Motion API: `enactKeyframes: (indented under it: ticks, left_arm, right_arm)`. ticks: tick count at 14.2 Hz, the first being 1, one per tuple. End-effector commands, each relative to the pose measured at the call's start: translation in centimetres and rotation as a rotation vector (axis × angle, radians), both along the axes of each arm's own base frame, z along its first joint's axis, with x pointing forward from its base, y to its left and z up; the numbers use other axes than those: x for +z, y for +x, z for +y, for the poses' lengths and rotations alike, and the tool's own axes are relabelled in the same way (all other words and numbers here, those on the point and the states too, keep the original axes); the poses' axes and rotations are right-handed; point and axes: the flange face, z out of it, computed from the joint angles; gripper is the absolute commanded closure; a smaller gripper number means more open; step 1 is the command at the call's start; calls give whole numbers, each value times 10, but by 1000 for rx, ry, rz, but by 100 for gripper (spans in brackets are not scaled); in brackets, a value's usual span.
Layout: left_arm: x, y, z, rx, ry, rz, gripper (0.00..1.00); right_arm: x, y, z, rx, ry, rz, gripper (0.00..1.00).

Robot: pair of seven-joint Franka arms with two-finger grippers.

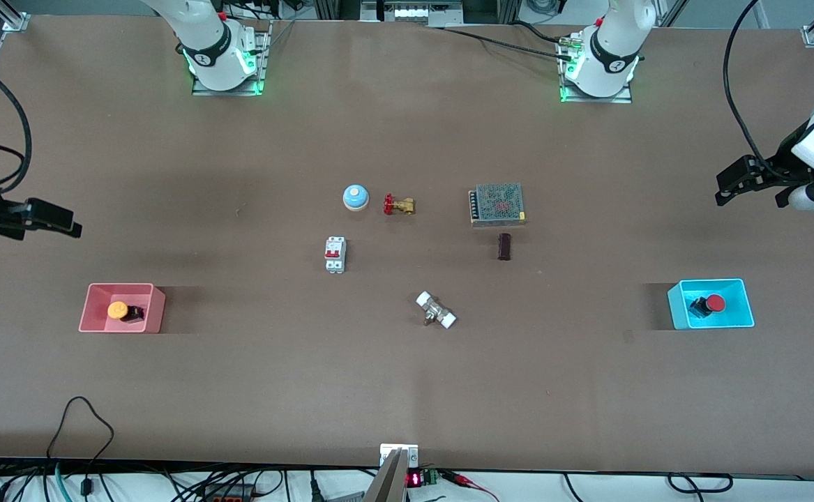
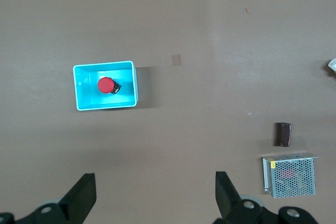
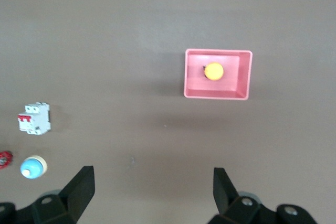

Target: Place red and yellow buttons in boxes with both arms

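The yellow button [image 1: 118, 309] sits in the pink-red box [image 1: 93, 307] at the right arm's end of the table. It also shows in the right wrist view [image 3: 213, 71], inside the box [image 3: 244, 74]. The red button [image 1: 715, 303] sits in the cyan box [image 1: 743, 307] at the left arm's end, and shows in the left wrist view [image 2: 105, 84] inside the box [image 2: 84, 90]. My right gripper [image 1: 58, 217] [image 3: 153, 195] is open and empty, high over bare table beside the pink box. My left gripper [image 1: 727, 187] [image 2: 156, 198] is open and empty, high over bare table beside the cyan box.
In the table's middle stand a blue dome bell [image 1: 355, 197], a brass valve with red handle [image 1: 398, 206], a white breaker [image 1: 335, 254], a mesh-covered power supply [image 1: 496, 204], a small dark block [image 1: 504, 246] and a white-capped fitting [image 1: 436, 311]. Cables lie along the front edge.
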Motion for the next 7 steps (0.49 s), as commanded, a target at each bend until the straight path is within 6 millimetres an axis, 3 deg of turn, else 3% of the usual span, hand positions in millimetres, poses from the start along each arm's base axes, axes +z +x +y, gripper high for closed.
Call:
enactKeyframes:
  ticks: [1, 5, 7]
  left_arm:
    - [11, -6, 0, -11, 10, -11, 0]
    - [30, -5, 0, -8, 8, -25, 0]
    - [50, -7, 0, -9, 8, -27, 0]
  right_arm:
    - [13, -30, 5, -3, -51, 5, 0]
    - [31, -52, 8, -64, -65, 21, 0]
    - [36, -64, 4, -67, -62, 21, 0]
